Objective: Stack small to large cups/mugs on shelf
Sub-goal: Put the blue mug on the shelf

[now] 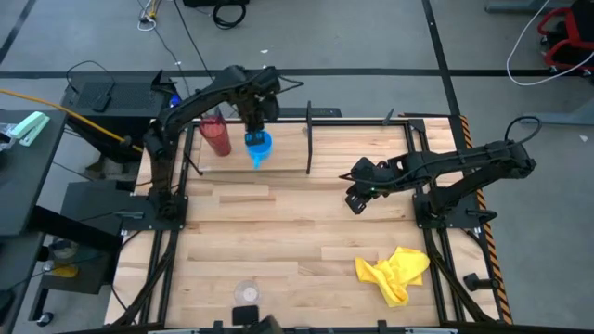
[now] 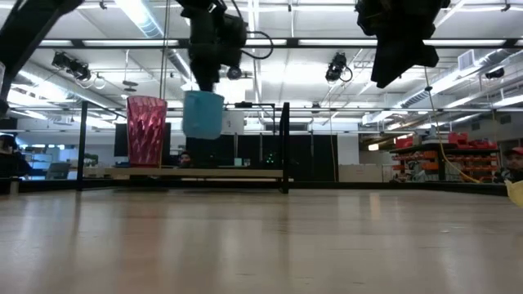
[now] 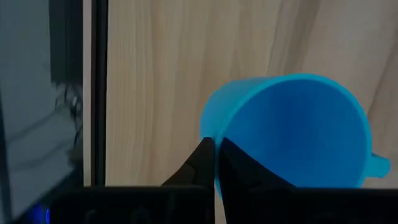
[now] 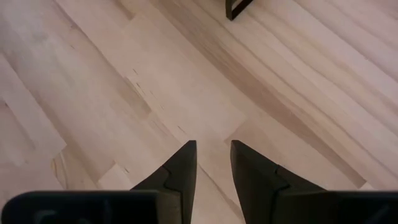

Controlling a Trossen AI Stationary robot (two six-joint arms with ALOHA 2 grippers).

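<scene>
The dark red tumbler (image 1: 216, 135) stands upright on its base on the black wire shelf (image 1: 308, 139) at the table's far edge; the low view shows the tumbler (image 2: 146, 131) on the shelf's deck (image 2: 245, 173). My left gripper (image 1: 256, 119) is shut on the blue cup (image 1: 259, 148), which hangs above the shelf (image 2: 203, 114) just right of the tumbler. The clear cup (image 1: 246, 292) stands near the table's near edge. My right gripper (image 1: 357, 199) hovers over the middle right of the table, open and empty (image 4: 213, 163). My left gripper pinches the blue cup's rim wall (image 3: 216, 149), with one finger (image 3: 245, 171) inside the cup and one finger (image 3: 198, 163) outside. The fingers come from above, pointing down. The cup (image 3: 292, 130) hangs upright below them, clear of the shelf deck.
A crumpled yellow cloth (image 1: 394, 272) lies at the table's near right. The shelf has upright posts at its ends (image 2: 284, 147) (image 2: 82, 145). Bare wood lies between the shelf and the clear cup.
</scene>
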